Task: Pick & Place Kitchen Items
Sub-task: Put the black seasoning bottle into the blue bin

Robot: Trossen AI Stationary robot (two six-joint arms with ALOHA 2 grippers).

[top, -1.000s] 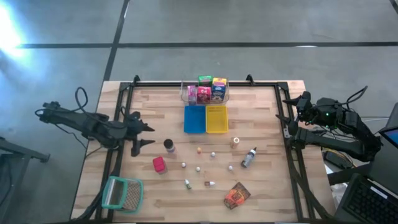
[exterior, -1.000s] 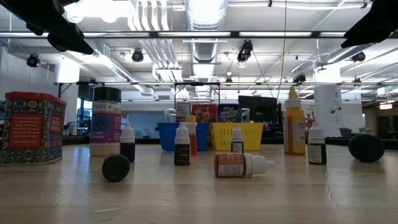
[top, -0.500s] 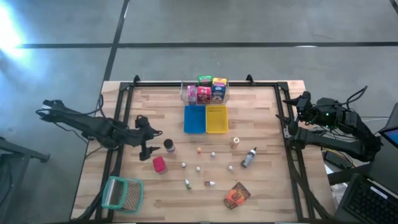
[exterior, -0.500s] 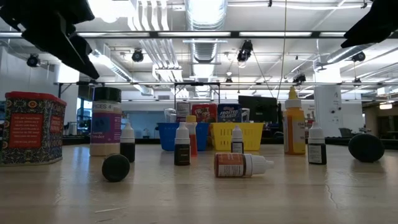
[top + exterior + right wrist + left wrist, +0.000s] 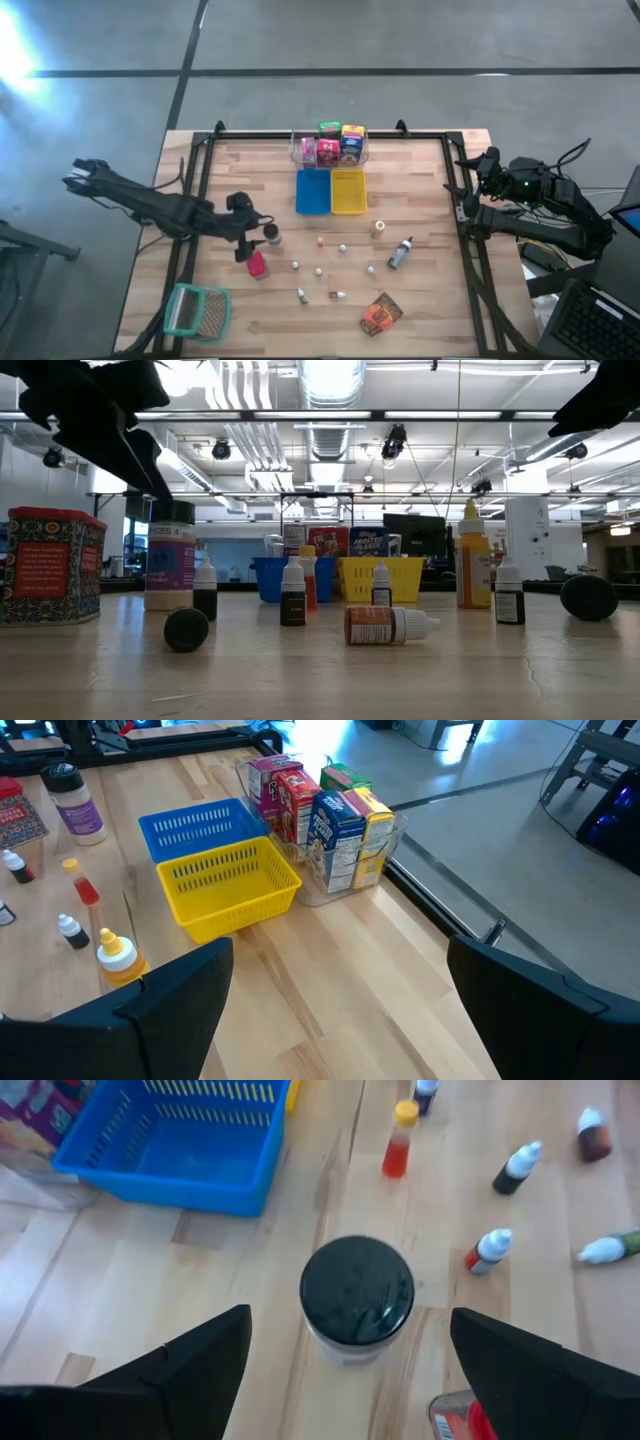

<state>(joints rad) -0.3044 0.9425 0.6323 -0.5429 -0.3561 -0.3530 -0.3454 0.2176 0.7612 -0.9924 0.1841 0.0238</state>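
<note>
A dark-lidded jar (image 5: 271,234) stands upright on the wooden table (image 5: 430,310), left of centre; its round black lid (image 5: 357,1291) fills the middle of the left wrist view. My left gripper (image 5: 255,238) hangs open just left of the jar and above it, tilted down, with a finger on either side of it (image 5: 345,1370) and touching nothing. A red can (image 5: 257,264) stands just nearer. Small bottles and pale pieces (image 5: 319,271), a grey bottle (image 5: 400,252) and an orange packet (image 5: 381,314) are scattered in the middle. My right gripper (image 5: 462,187) waits open at the right edge.
A blue tray (image 5: 313,190) and a yellow tray (image 5: 348,190) sit side by side at the back, with a clear tub of coloured boxes (image 5: 330,146) behind them. A teal-rimmed mesh basket (image 5: 196,310) lies at the near left corner. Black frame rails (image 5: 200,175) line both sides.
My left gripper has moved toward the table's right edge and downward, from the left rail toward the dark jar, tipping further down as it went. The jar and the other items have stayed in place.
</note>
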